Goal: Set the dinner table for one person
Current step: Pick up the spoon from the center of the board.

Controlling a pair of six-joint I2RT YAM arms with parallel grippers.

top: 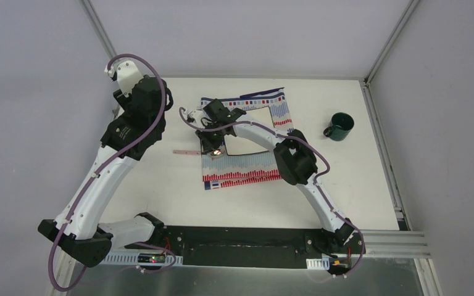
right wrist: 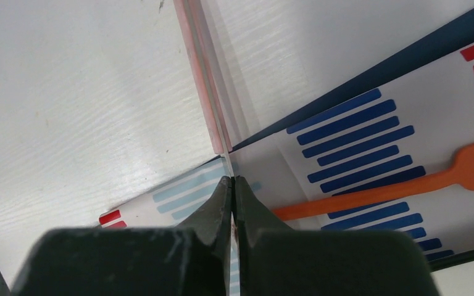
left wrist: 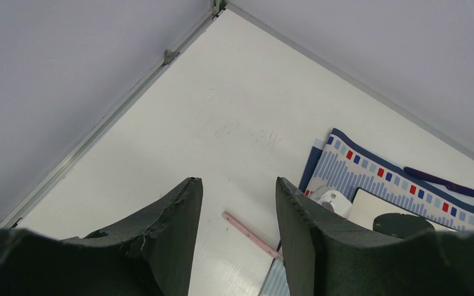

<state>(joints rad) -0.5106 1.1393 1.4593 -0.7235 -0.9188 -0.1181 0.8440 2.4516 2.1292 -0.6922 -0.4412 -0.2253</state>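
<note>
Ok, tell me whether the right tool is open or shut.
Shut. In its wrist view the right tool shows fingertips meeting with no gap at the pink strip; whether they pinch it, cannot tell.

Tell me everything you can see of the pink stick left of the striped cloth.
The pink stick is thin, straight and flat, a pale translucent pink that looks like plastic. It lies on or just over the white table, left of the cloth and pointing away from it. Its end by the cloth's edge is just ahead of the shut fingers of the right gripper. Whether it is a knife cannot be told.
</note>
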